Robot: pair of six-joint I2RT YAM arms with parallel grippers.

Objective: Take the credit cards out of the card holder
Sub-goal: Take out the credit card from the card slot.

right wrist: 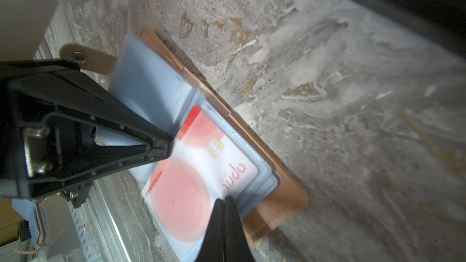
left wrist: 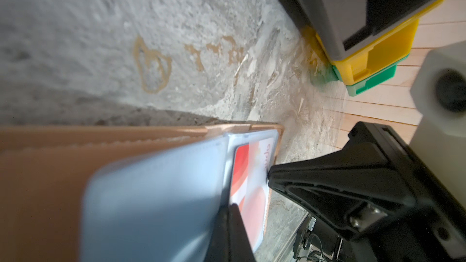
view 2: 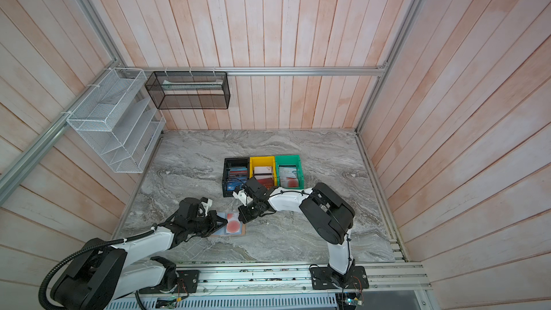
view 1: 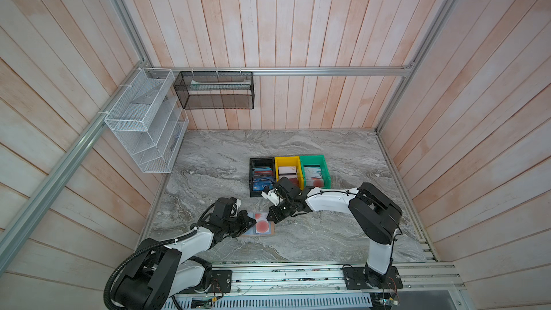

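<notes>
Right wrist view: whitish orange-circle plastic card [right wrist: 201, 172] sleeved inside open tan booklet card holder [right wrist: 285, 197], left gripper [right wrist: 168, 147] and right gripper [right wrist: 223, 201] both closed at it, nothing extracted yet.

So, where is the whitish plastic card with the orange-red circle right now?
In both top views the whitish card lies inside the open tan-brown card holder, between the left gripper and right gripper, robot-side of the black plastic bin.
</notes>
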